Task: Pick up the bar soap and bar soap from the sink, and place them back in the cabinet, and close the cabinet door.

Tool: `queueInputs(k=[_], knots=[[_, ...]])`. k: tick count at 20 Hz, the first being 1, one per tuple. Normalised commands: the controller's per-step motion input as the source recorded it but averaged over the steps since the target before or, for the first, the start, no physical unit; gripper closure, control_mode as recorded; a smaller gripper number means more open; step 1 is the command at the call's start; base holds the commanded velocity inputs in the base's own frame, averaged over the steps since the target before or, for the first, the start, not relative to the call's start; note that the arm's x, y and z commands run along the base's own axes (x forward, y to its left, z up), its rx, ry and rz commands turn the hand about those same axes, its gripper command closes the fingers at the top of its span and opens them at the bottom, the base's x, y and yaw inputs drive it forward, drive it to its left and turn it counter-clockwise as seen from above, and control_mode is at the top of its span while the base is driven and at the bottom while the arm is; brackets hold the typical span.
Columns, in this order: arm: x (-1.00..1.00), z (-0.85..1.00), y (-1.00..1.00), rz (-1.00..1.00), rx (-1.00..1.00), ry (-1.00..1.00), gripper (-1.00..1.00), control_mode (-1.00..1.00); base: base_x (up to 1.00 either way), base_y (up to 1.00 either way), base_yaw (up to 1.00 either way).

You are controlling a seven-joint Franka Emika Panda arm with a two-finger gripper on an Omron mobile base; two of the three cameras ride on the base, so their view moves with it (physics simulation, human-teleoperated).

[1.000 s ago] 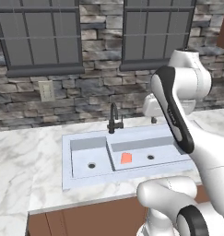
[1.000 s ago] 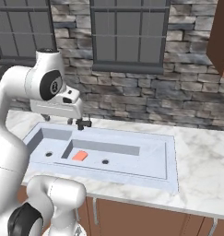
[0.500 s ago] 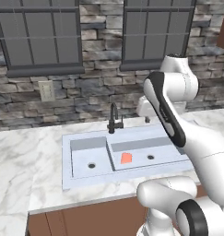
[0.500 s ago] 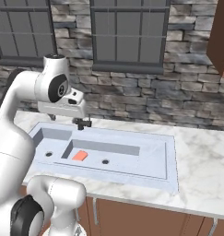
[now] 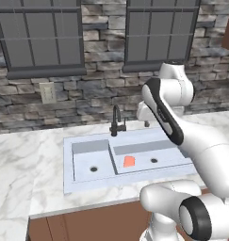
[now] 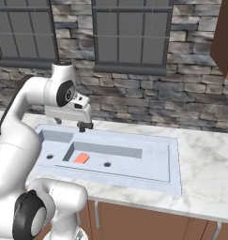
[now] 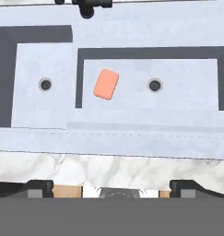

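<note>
My claw (image 7: 111, 186): fingers spread wide, nothing between them, hanging high above the sink and looking straight down into it. In the hand view the two dark tips stand far apart at the lower edge, over the marble table (image 7: 132, 168) at the sink's front rim.

Sink (image 5: 90, 181): one, pale grey-blue, double-basin, set into the marble table. Two basins counted, a smaller one and a wider one, each with one dark drain hole. One thin black faucet (image 5: 116, 120) at the back rim, between the basins.

Bar soap (image 7: 106, 84), orange: one counted. It lies flat on the floor of the wider basin, near the divider wall, well apart from that basin's drain, slightly tilted against the basin's edges. The tan-brown bar: none that I can make out in either basin.

Handling, by my judgement: a small, rigid, light block with rounded corners, likely slick on its faces. It lies low, so I would come straight down and close across its narrower width, fingers turned to match its tilt, gripping at the middle so it does not squirt out endwise. The divider stands close on one side; the finger there needs room.

Surroundings: stone wall, two dark-framed windows, one wall outlet (image 5: 48, 93), reddish-brown cabinet (image 6: 224, 40) corner at upper right of the right base view.
</note>
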Motion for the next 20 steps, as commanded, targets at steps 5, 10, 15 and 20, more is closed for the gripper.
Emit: queueInputs(k=[5, 10, 15, 20], knots=[[0.09, -0.42, 0.00, 0.00, 0.00, 0.00, -1.00, -1.00, 0.00, 0.00, 0.00], [0.03, -0.42, 0.00, 0.00, 0.00, 0.00, -1.00, -1.00, 0.00, 0.00, 0.00], [0.05, -0.29, 0.00, 0.00, 0.00, 0.00, -1.00, -1.00, 0.00, 0.00, 0.00], [0.26, -0.16, 0.00, 0.00, 0.00, 0.00, -1.00, -1.00, 0.00, 0.00, 0.00]])
